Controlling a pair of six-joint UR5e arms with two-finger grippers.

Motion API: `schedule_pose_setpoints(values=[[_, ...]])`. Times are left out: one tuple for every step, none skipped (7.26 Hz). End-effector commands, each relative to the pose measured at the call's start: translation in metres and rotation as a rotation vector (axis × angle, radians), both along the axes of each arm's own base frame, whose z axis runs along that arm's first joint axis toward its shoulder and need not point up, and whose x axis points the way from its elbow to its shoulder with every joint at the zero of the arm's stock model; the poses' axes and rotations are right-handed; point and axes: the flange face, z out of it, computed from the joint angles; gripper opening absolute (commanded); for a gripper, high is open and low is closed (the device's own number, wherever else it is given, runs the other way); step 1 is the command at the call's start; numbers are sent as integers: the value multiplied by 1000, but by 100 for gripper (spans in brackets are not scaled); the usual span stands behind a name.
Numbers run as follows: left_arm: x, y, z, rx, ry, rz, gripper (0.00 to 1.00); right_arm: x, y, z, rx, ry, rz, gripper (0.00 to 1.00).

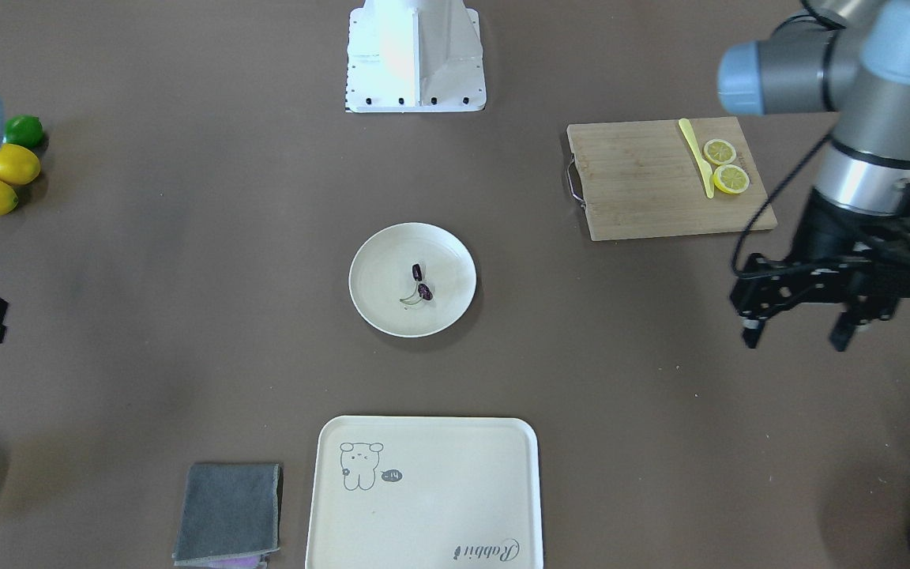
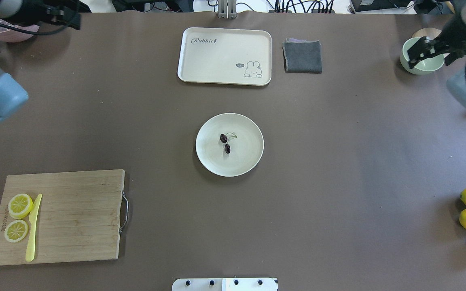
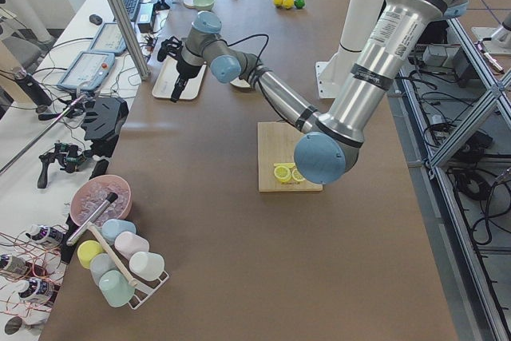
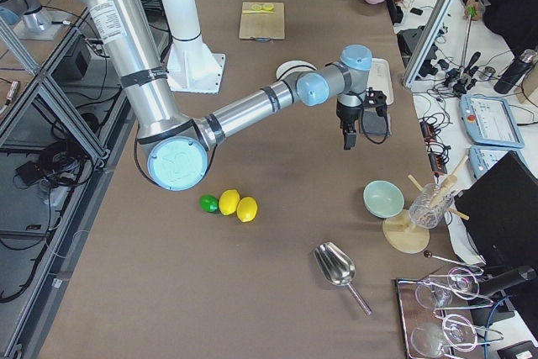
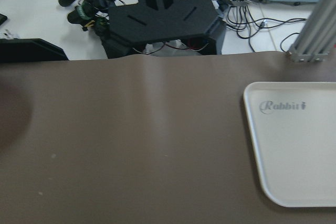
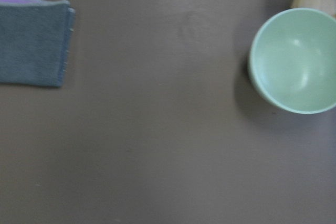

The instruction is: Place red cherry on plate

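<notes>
Glossy dark maroon red cherry (image 2: pixel 225 143) pair on thin pale stems, lying near the middle of the round, smooth cream plate (image 2: pixel 249 161), at the centre of the matte brown tabletop (image 2: pixel 338 182). Left tool (image 1: pixel 796 338) at the far left above bare tabletop, black fingers spread, empty. Right tool (image 2: pixel 429 60) over the far-right pale green bowl (image 2: pixel 421 69), fingers likewise apart, gripping nothing.

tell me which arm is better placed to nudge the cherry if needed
Left, marginally. The red cherry already lies on the plate; both arms sit far off. The left pincer is open over bare table; the right pincer hangs near the green bowl.
</notes>
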Motion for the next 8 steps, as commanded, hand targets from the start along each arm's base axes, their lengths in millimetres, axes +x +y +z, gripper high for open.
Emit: schedule_pose_setpoints(values=[[-76,-3,91,-52,-94,23,98,110,26,73,-49,22,-71,100],[-104,11,130,-126,-71,25,98,132,56,113,-100,-11,-36,100],[-141,21,172,-180,-61,44,98,148,86,155,-70,-26,-8,100],[-185,34,211,-182,-57,105,98,160,99,166,-68,-64,25,100],[-227,41,234,-186,-1,132,98,163,104,170,-78,-90,31,100],[-243,45,241,-201,73,142,98,163,104,171,-80,-91,33,100],[-242,51,247,-212,93,150,98,163,103,173,-96,-90,51,100],[-242,53,252,-221,93,149,98,163,103,172,-97,-90,54,100]])
